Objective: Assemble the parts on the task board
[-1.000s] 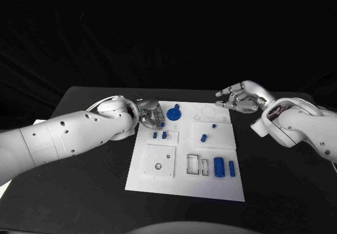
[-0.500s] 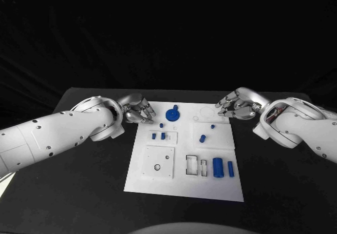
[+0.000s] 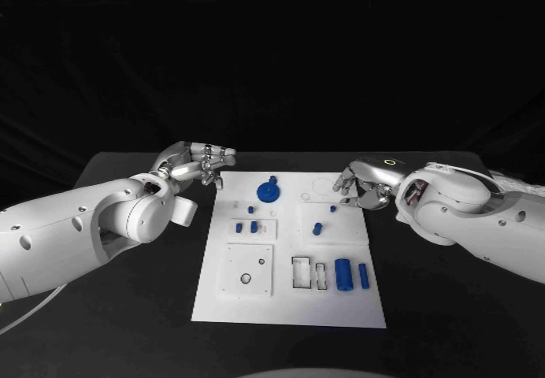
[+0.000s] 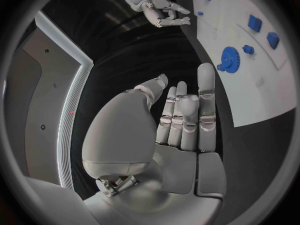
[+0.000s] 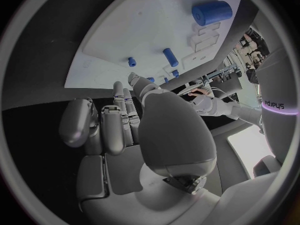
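The white task board (image 3: 233, 303) lies in the middle of the black table. A blue gear (image 3: 268, 191) sits near its far edge, small blue pegs (image 3: 246, 227) stand at mid-board, and two blue cylinders (image 3: 343, 274) lie on the near right part. My left hand (image 3: 202, 163) hovers just past the board's far left corner, fingers stretched out and holding nothing. My right hand (image 3: 361, 187) is at the board's far right corner, fingers loosely bent and empty. The left wrist view shows the gear (image 4: 230, 60) beyond my fingertips (image 4: 205, 71). In the right wrist view a cylinder (image 5: 211, 11) lies on the board (image 5: 125, 40).
Black table (image 3: 125, 315) surrounds the board on all sides, with wide bare room to the left and right of it. Rectangular recesses (image 3: 305, 270) and a square plate (image 3: 248, 268) mark the board's near half.
My left hand has left the board beside the gear and moved out past the far left corner. My right hand has come in and down to the far right corner. The head view has shifted slightly.
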Action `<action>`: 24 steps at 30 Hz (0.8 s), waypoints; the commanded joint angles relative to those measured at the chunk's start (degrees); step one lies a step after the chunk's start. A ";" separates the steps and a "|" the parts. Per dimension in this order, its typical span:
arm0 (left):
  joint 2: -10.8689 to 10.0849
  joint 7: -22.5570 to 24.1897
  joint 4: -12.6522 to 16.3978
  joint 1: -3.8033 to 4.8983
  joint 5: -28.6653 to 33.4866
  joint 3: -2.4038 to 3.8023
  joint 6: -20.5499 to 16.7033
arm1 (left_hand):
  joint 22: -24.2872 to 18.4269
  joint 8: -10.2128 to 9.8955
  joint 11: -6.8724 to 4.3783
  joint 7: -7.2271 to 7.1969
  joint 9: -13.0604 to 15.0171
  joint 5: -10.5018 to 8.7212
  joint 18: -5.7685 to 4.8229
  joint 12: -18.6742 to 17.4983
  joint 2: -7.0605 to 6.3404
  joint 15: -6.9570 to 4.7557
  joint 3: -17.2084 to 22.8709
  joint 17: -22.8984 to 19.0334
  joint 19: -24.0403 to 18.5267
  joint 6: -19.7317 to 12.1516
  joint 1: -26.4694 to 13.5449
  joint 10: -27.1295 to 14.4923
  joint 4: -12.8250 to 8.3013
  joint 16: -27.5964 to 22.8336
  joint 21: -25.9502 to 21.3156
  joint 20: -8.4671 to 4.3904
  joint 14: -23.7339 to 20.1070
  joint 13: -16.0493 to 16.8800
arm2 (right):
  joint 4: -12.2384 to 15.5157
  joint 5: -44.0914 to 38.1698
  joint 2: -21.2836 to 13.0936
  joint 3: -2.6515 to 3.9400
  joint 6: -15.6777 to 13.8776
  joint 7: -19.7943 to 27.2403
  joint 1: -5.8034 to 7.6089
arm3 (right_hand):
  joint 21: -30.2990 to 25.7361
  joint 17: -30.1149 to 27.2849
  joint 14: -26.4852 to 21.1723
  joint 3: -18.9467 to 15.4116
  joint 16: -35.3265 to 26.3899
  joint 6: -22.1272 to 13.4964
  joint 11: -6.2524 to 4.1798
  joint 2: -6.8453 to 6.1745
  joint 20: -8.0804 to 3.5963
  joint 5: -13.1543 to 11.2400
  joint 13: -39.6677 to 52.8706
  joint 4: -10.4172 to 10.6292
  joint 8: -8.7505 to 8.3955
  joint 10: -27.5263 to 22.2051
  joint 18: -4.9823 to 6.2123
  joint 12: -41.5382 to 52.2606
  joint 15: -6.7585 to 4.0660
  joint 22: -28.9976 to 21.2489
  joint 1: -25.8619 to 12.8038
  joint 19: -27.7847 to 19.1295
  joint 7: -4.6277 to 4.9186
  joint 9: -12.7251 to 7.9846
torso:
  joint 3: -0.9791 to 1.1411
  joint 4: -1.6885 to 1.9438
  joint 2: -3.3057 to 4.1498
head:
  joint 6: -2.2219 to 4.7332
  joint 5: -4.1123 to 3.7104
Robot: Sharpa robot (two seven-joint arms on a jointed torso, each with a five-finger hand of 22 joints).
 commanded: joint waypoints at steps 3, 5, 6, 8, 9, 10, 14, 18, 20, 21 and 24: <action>-0.74 5.43 1.75 -0.10 13.05 -0.01 -0.49 | -0.16 0.31 0.10 0.14 -0.06 0.36 1.12 0.47 0.50 0.11 -0.45 -0.24 -0.49 0.03 -0.25 -0.37 -0.05 -0.24 -0.41 0.05 -0.57 0.15 | 0.88 -9.19 0.47 0.01 5.23 -3.92 -0.07 | -0.47 -0.27 2.97 1.28 -0.43 0.20 0.44 -0.89 0.52 -1.86 -1.79 -0.15 -0.35 0.19 0.61 -0.81 0.46 -0.22 -0.27 -0.07 -0.08 -0.10 | 0.05 -0.03 0.08 | 0.05 -0.29; -0.95 5.59 2.28 -0.14 13.58 -0.02 -0.44 | -0.24 0.36 0.07 0.13 -0.05 0.36 1.12 0.69 0.58 0.09 -0.53 -0.41 -0.49 0.05 -0.18 -0.33 -0.09 -0.30 -0.51 0.04 -0.65 0.22 | 1.01 -9.84 0.69 0.01 6.01 -4.14 -0.13 | -0.56 -0.41 2.94 1.77 -0.50 0.26 0.46 -1.00 0.54 -2.38 -2.42 -0.21 -0.34 0.19 0.63 -0.94 0.47 -0.35 -0.33 -0.11 -0.09 -0.11 | -0.02 0.01 0.09 | 0.04 -0.37; -1.04 5.66 2.51 -0.15 13.76 -0.03 -0.42 | -0.24 0.36 0.07 0.13 -0.05 0.36 1.12 0.69 0.58 0.09 -0.53 -0.41 -0.49 0.05 -0.18 -0.33 -0.09 -0.30 -0.51 0.04 -0.65 0.22 | 1.03 -10.06 0.81 0.00 6.35 -4.21 -0.16 | -0.59 -0.50 2.92 1.98 -0.56 0.33 0.45 -1.03 0.55 -2.50 -2.68 -0.25 -0.32 0.16 0.63 -0.99 0.47 -0.38 -0.34 -0.12 -0.11 -0.10 | 0.00 0.05 0.04 | 0.01 -0.43; -1.15 5.76 2.88 -0.17 14.04 -0.03 -0.37 | -0.25 0.36 0.07 0.13 -0.05 0.36 1.12 0.72 0.59 0.09 -0.55 -0.45 -0.49 0.05 -0.17 -0.34 -0.10 -0.31 -0.53 0.04 -0.67 0.23 | 1.06 -10.42 1.05 -0.02 6.85 -4.28 -0.22 | -0.66 -0.55 2.91 2.25 -0.58 0.46 0.44 -1.04 0.55 -2.57 -2.99 -0.29 -0.28 0.15 0.66 -1.02 0.46 -0.49 -0.34 -0.15 -0.13 -0.09 | 0.00 0.04 0.01 | -0.05 -0.40; -1.19 5.79 3.06 -0.18 14.16 -0.03 -0.38 | -0.31 0.39 0.06 0.13 -0.05 0.35 1.12 0.87 0.61 0.08 -0.62 -0.60 -0.48 0.05 -0.14 -0.35 -0.13 -0.36 -0.60 0.03 -0.74 0.27 | 1.09 -10.62 1.18 -0.04 7.06 -4.32 -0.25 | -0.67 -0.57 2.90 2.37 -0.59 0.52 0.43 -1.05 0.54 -2.59 -3.13 -0.31 -0.26 0.16 0.66 -1.03 0.44 -0.50 -0.34 -0.16 -0.14 -0.08 | 0.01 0.02 0.01 | -0.08 -0.34; -1.23 5.82 3.21 -0.19 14.25 -0.03 -0.39 | -0.31 0.39 0.06 0.13 -0.05 0.35 1.12 0.87 0.61 0.08 -0.62 -0.60 -0.48 0.05 -0.14 -0.35 -0.13 -0.36 -0.60 0.03 -0.74 0.27 | 1.13 -10.79 1.31 -0.06 7.25 -4.35 -0.29 | -0.68 -0.59 2.90 2.49 -0.60 0.57 0.42 -1.05 0.53 -2.60 -3.25 -0.33 -0.25 0.17 0.66 -1.04 0.43 -0.50 -0.35 -0.16 -0.16 -0.08 | -0.02 0.04 0.01 | -0.08 -0.33; -1.35 5.85 3.62 -0.21 14.46 -0.03 -0.37 | -0.37 0.39 0.07 0.15 -0.06 0.35 1.13 0.98 0.59 0.07 -0.71 -0.67 -0.47 0.00 -0.10 -0.41 -0.19 -0.38 -0.68 0.02 -0.78 0.31 | 1.23 -11.22 1.84 -0.13 7.61 -4.34 -0.45 | -0.69 -0.67 2.89 3.04 -0.63 0.84 0.34 -1.04 0.46 -2.62 -3.86 -0.39 -0.21 0.25 0.67 -1.07 0.32 -0.50 -0.40 -0.14 -0.23 -0.05 | 0.05 0.05 0.04 | -0.13 -0.27; -1.50 5.86 3.82 -0.21 14.54 -0.03 -0.41 | -0.44 0.38 0.09 0.19 -0.07 0.35 1.12 1.11 0.58 0.08 -0.82 -0.80 -0.46 -0.07 -0.08 -0.52 -0.23 -0.42 -0.77 0.02 -0.84 0.35 | 1.16 -11.42 2.54 -0.19 7.90 -4.21 -0.64 | -0.74 -0.73 2.89 3.76 -0.63 1.12 0.28 -1.01 0.37 -2.62 -4.57 -0.51 -0.21 0.39 0.68 -1.09 0.21 -0.56 -0.41 -0.14 -0.31 -0.03 | 0.07 0.02 0.05 | -0.15 -0.22; -1.58 5.84 3.87 -0.22 14.55 -0.03 -0.46 | -0.49 0.36 0.11 0.22 -0.08 0.36 1.12 1.19 0.57 0.09 -0.89 -0.82 -0.45 -0.14 -0.06 -0.61 -0.27 -0.41 -0.82 0.02 -0.86 0.37 | 1.09 -11.48 2.86 -0.23 8.46 -4.19 -0.75 | -0.74 -0.73 2.90 3.97 -0.62 1.18 0.26 -1.03 0.33 -2.65 -4.80 -0.56 -0.22 0.41 0.68 -1.10 0.12 -0.54 -0.43 -0.13 -0.37 -0.03 | 0.09 0.01 0.05 | -0.17 -0.19; -1.63 5.81 3.88 -0.22 14.56 -0.03 -0.48 | -0.54 0.34 0.15 0.27 -0.10 0.35 1.12 1.27 0.55 0.10 -0.98 -0.90 -0.43 -0.23 -0.05 -0.71 -0.29 -0.42 -0.89 0.02 -0.90 0.39 | 1.03 -11.53 3.03 -0.26 8.84 -4.17 -0.81 | -0.73 -0.76 2.91 4.27 -0.62 1.26 0.17 -1.05 0.10 -2.75 -5.15 -0.60 -0.25 0.38 0.71 -1.12 -0.17 -0.52 -0.49 -0.11 -0.50 -0.03 | 0.11 0.00 0.05 | -0.17 -0.17; -1.72 5.71 3.90 -0.22 14.57 -0.03 -0.54 | -0.65 0.29 0.23 0.40 -0.12 0.35 1.10 1.47 0.55 0.15 -1.17 -1.00 -0.39 -0.42 -0.06 -0.94 -0.33 -0.42 -1.01 0.05 -0.94 0.44 | 0.81 -11.78 3.50 -0.37 9.73 -4.18 -0.98 | -0.82 -0.90 2.93 5.11 -0.68 1.55 -0.11 -1.12 -0.60 -3.33 -6.23 -0.71 -0.28 0.29 0.72 -1.14 -1.04 -0.60 -0.78 -0.09 -0.91 -0.04 | 0.12 0.02 0.02 | -0.20 -0.13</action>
